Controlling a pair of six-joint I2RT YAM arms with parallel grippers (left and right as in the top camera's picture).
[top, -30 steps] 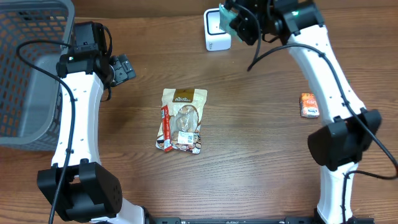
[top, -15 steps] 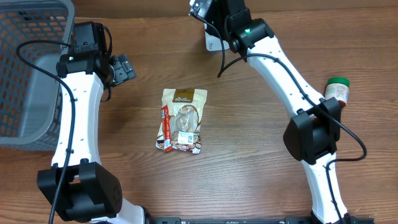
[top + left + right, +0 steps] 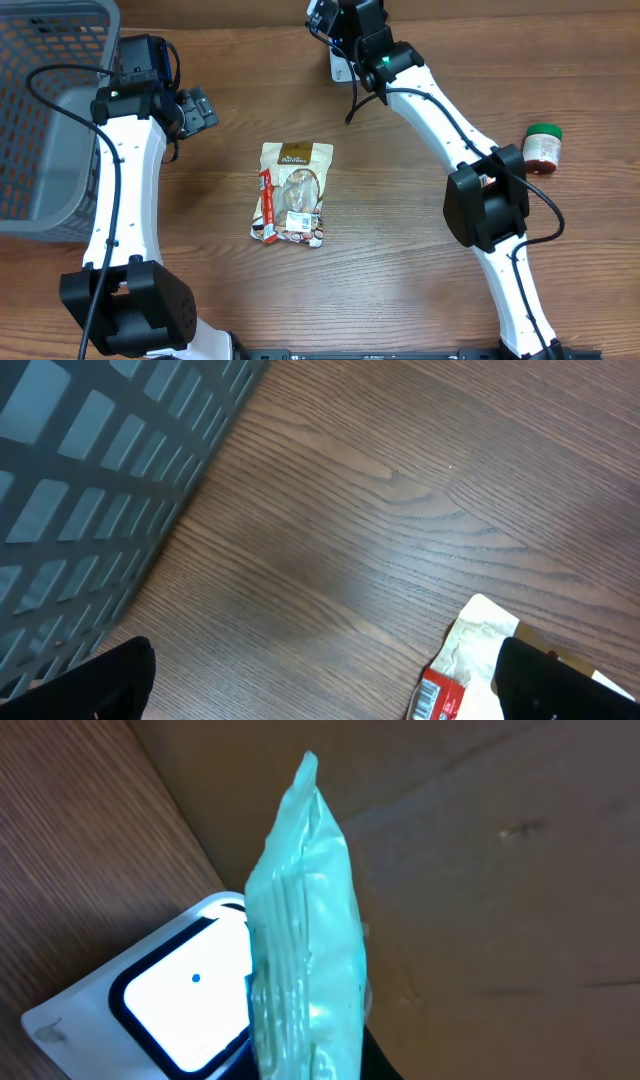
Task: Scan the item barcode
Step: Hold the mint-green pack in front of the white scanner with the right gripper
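Note:
My right gripper (image 3: 340,24) is at the table's far edge, over the white barcode scanner (image 3: 340,68). It is shut on a teal plastic packet (image 3: 300,940), which stands edge-on just right of the scanner's lit window (image 3: 170,1010); the packet's barcode does not show. In the overhead view the arm hides the packet. My left gripper (image 3: 200,108) hangs open and holds nothing, left of the centre. Its dark fingertips (image 3: 120,680) frame bare wood and a corner of a snack bag (image 3: 470,660).
A brown and red snack bag (image 3: 292,192) lies at the table's centre. A grey mesh basket (image 3: 40,110) stands at the far left. A green-lidded jar (image 3: 543,148) lies at the right. My right arm's elbow (image 3: 485,205) hangs over the right middle.
My right gripper has carried the teal packet left, from beside the scanner to over it. The arm's elbow swung left, uncovering the jar and hiding an orange packet. The left arm is still.

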